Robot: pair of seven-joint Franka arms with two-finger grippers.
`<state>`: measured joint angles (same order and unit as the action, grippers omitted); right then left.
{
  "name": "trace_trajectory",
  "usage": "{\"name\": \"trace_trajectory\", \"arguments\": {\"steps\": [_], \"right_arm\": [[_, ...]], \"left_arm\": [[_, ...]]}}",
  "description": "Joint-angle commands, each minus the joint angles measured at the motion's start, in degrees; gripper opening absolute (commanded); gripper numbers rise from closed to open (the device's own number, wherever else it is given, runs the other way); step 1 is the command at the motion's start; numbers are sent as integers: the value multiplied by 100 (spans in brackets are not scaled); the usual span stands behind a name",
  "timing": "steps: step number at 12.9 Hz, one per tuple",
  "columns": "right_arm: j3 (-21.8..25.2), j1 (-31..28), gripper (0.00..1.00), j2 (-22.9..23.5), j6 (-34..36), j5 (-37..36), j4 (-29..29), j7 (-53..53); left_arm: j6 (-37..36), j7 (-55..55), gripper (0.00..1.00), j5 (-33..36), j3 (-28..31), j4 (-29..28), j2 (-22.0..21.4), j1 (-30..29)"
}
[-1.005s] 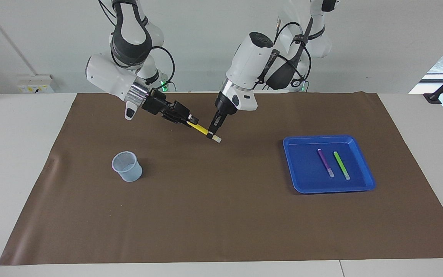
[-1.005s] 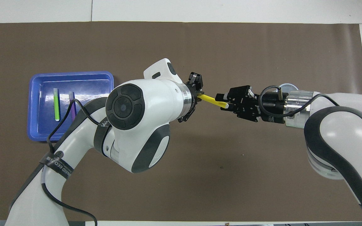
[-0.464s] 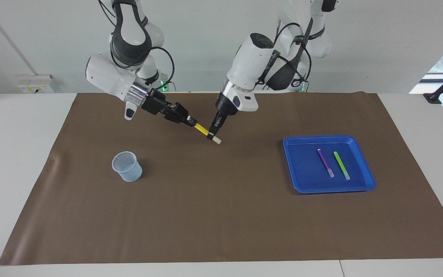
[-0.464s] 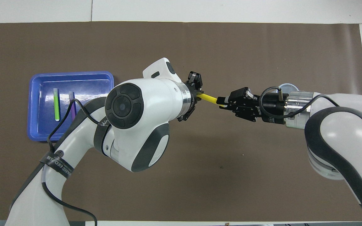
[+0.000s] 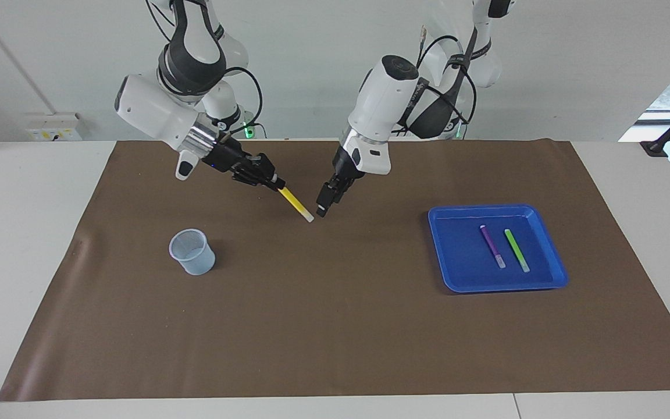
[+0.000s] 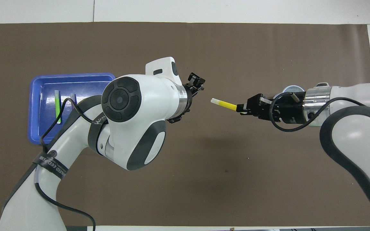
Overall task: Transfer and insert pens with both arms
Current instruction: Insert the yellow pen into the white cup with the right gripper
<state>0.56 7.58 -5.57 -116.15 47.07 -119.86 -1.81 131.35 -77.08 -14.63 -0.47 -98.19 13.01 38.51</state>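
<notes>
In the facing view, the right gripper (image 5: 277,185) is clamped on the yellow pen (image 5: 296,203), which slants down with its pale tip free over the brown mat (image 5: 335,326). The left gripper (image 5: 324,205) hangs just beside that tip without touching it, holding nothing; whether its fingers are parted I cannot tell. The purple pen (image 5: 492,247) and light green pen (image 5: 517,250) lie side by side in the blue tray (image 5: 457,279) toward the left arm's end. A translucent cup (image 5: 192,251) stands toward the right arm's end. In the overhead view, the right gripper (image 6: 243,107) grips the yellow pen (image 6: 223,104), pale tip pointing at the left gripper (image 6: 196,84), with bare mat (image 6: 204,176) between them. The left arm partly covers the tray (image 6: 37,134).
</notes>
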Motion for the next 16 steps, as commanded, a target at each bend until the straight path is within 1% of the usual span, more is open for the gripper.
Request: {"name": "trace_trajectory", "arguments": {"steps": [1,2,4,5,6,7,11,13,16], "right_arm": [[-12,-685,0,353,1055,-1230,970,758],[-12,-931,0,511,1320,-1853,1365,1135],[-12,-1126,0,837,1551,-3093,2121,1961],[-12,-1127,0,917,1482,-3603,2264,2296],[-21,-1075,0,935,1342,-4052,2222,2430],[-21,-1031,0,944,1228,-4274,2134,2431],[-21,-1030,0,1154,902,-4522,1721,2431],[-21,-1022,0,1225,718,-4548,1485,2431],[-30,-1013,0,1216,629,-4548,1237,2431]], "left_arm": [[-565,1348,100,65,12,-78,-193,-343],[-680,1701,100,65,12,-87,-202,-492],[-725,2535,100,91,20,-200,-228,-835],[-708,3044,100,144,20,-384,-298,-993],[-690,3571,100,370,20,-559,-369,-1203],[-672,4064,100,486,20,-700,-430,-1414],[-646,6164,100,513,29,-1210,-501,-2231],[-620,7035,100,661,29,-1317,-484,-2688],[-313,7820,100,935,29,-1501,-387,-3181]]}}
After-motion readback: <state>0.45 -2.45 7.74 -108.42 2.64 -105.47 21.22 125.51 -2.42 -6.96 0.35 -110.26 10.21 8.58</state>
